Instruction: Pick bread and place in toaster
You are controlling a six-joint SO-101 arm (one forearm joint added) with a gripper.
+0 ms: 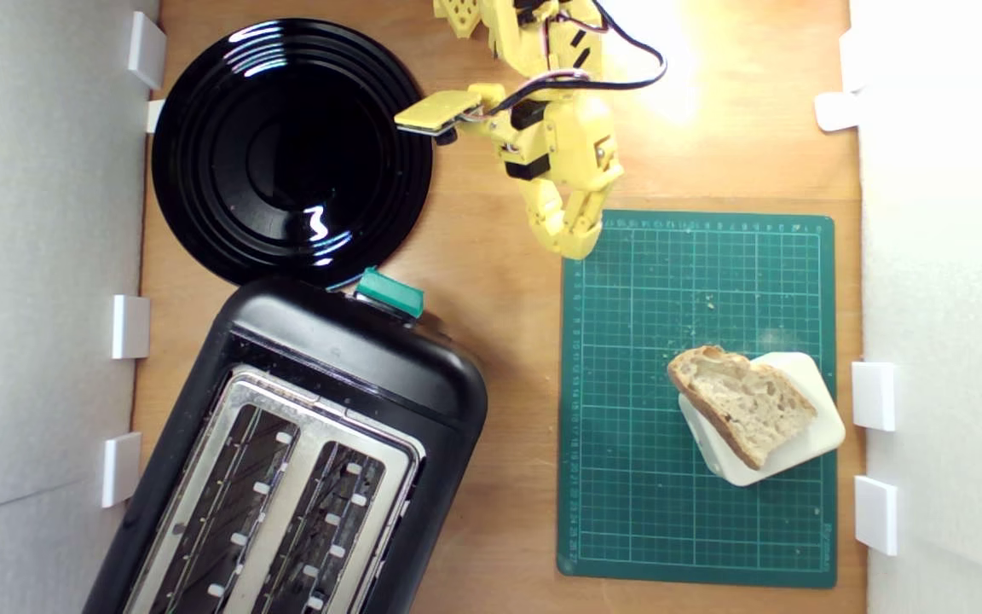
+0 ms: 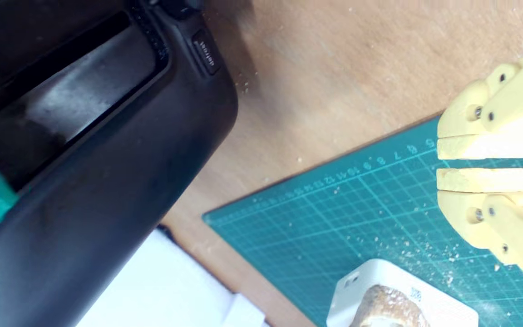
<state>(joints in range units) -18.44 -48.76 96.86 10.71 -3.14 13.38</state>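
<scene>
Still to do: fingers (image 2: 443, 164) nearly closed, empty, well short of the sourdough half-slice (image 1: 742, 402) on its white block (image 1: 815, 431). I judged they needed opening wide, then squeezing the crust edges.

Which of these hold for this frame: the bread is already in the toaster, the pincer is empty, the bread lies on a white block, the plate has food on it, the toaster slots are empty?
1. The bread is already in the toaster. False: it lies on the green cutting mat, well apart from the toaster.
2. The pincer holds nothing. True: its tips are nearly together with only a thin gap.
3. The bread rests on a white block. True.
4. The black plate has food on it. False: it is bare.
5. Both toaster slots are empty. True, as far as the exterior view shows.
</scene>
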